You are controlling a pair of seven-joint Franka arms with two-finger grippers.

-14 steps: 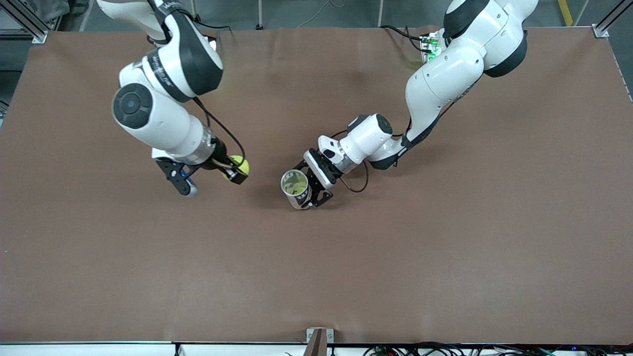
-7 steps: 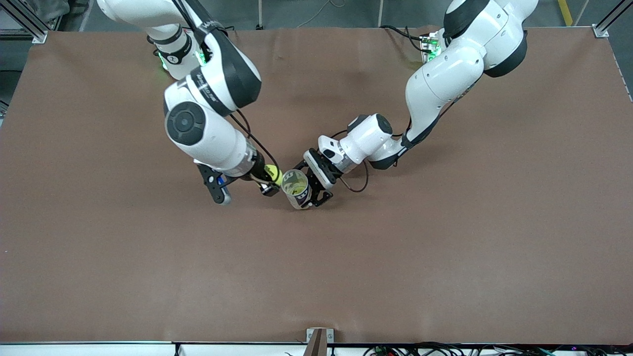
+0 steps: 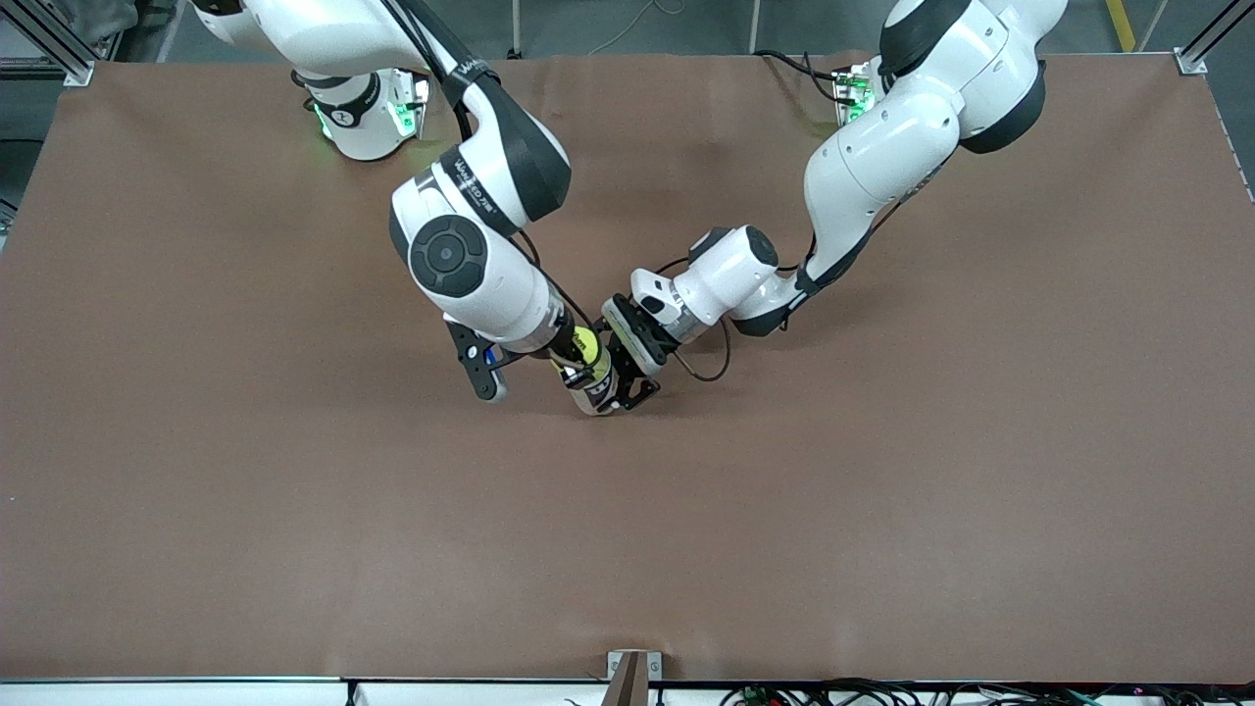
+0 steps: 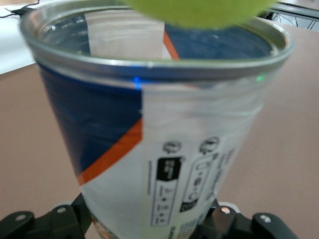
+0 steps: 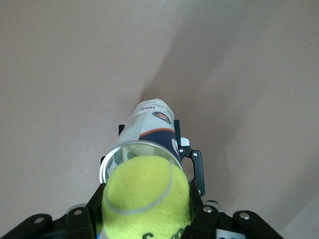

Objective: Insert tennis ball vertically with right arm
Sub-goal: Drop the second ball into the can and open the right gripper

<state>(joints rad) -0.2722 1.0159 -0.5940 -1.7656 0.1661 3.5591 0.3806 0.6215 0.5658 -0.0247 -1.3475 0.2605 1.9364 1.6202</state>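
Note:
My right gripper (image 3: 580, 355) is shut on a yellow-green tennis ball (image 3: 586, 343) and holds it right over the open mouth of a clear ball can (image 3: 596, 394) with a blue, white and orange label. The can is held tilted at the middle of the table, and my left gripper (image 3: 627, 378) is shut on its side. In the right wrist view the tennis ball (image 5: 144, 194) sits between the pads of the right gripper (image 5: 144, 216), with the can (image 5: 149, 127) below it. The left wrist view shows the can (image 4: 164, 149) filling the left gripper (image 4: 149, 224), the ball (image 4: 199, 12) at its rim.
The brown table (image 3: 882, 510) spreads wide around the can. The right arm's base (image 3: 368, 108) glows green at the table's edge farthest from the front camera. The left arm's base glows green too. A metal bracket (image 3: 632, 672) sits at the nearest edge.
The right arm has swung the tennis ball from beside the can to over the can's mouth. The left arm and the can have not moved.

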